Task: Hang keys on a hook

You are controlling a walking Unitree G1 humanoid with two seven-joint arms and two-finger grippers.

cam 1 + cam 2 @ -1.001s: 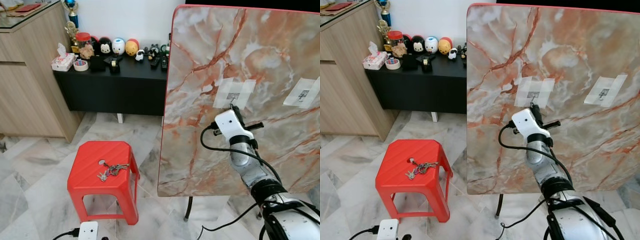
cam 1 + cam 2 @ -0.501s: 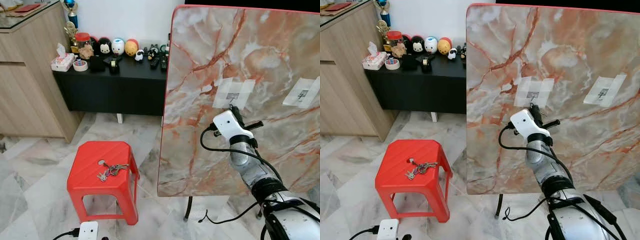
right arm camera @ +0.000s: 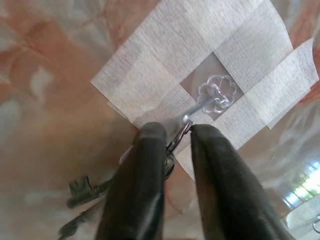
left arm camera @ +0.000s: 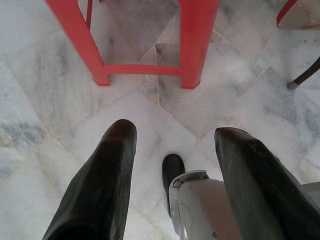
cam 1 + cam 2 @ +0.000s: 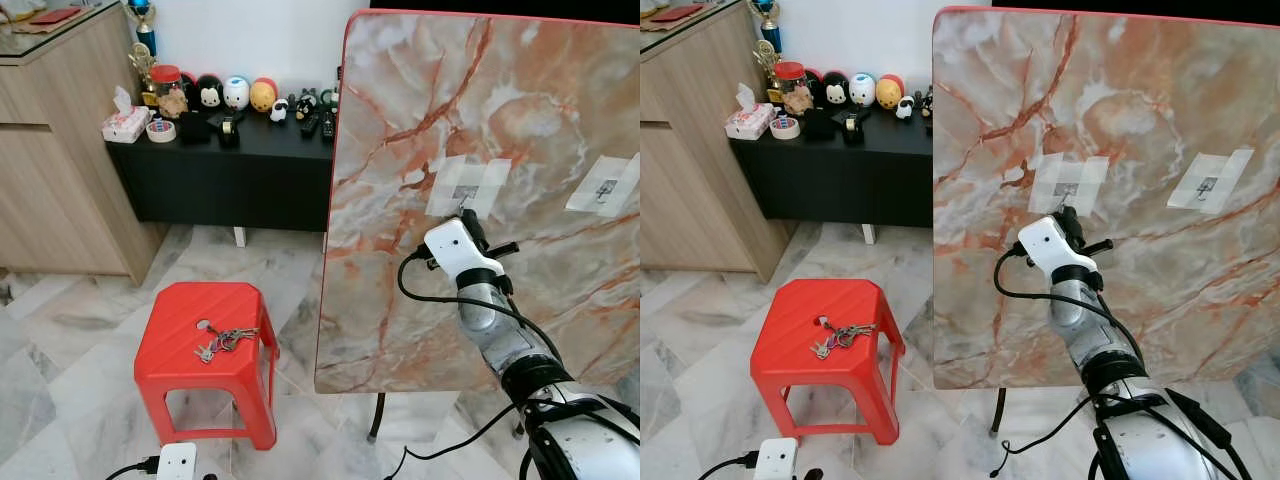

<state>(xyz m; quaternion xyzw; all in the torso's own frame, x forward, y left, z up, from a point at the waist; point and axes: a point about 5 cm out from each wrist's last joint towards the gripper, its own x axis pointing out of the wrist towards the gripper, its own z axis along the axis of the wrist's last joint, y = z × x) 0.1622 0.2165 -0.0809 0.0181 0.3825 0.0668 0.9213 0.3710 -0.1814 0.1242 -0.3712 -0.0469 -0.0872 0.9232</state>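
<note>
Right wrist view has the right gripper (image 3: 175, 137) pinched narrow on the ring of a bunch of keys (image 3: 85, 192), held right at the tip of the clear hook (image 3: 212, 97) taped to the upright marble board (image 5: 420, 120). The keys dangle below the fingers, just off the board. This looks like the hanging step itself: next, I'd say, the ring must slide over the hook's tip before the fingers part. The left gripper (image 4: 172, 145) hangs spread and empty, low by the red stool (image 5: 205, 335), on which another bunch of keys (image 5: 222, 340) lies.
</note>
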